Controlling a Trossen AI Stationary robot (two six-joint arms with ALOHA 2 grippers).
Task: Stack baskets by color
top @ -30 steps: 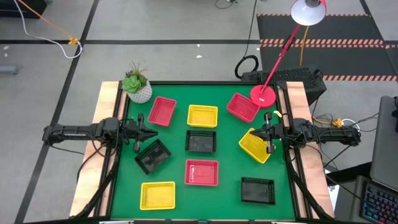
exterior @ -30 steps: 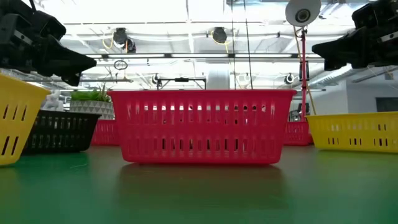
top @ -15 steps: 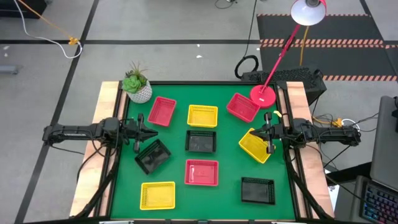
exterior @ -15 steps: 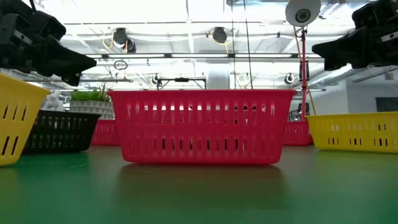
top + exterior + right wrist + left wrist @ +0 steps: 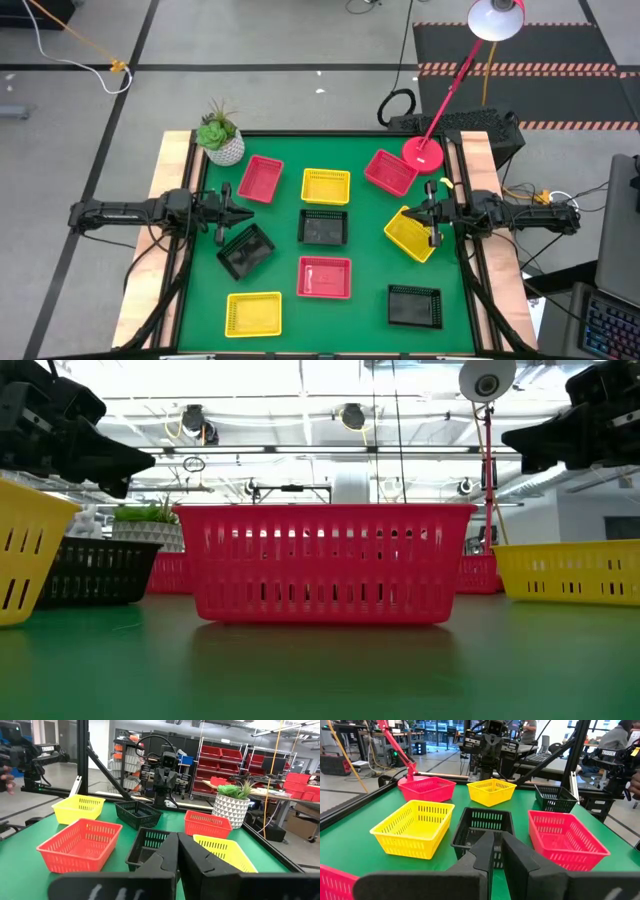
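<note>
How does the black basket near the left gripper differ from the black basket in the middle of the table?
The left black basket lies turned at an angle; the middle black basket sits square to the table edges. The left one is beside the left gripper; the middle one sits between a yellow basket and a red basket. Both are single and unstacked.

Green worktop [image 5: 370, 270] bearing nine separate baskets [image 5: 324, 277], a plant pot [image 5: 224, 148] and lamp base [image 5: 423, 153].
</note>
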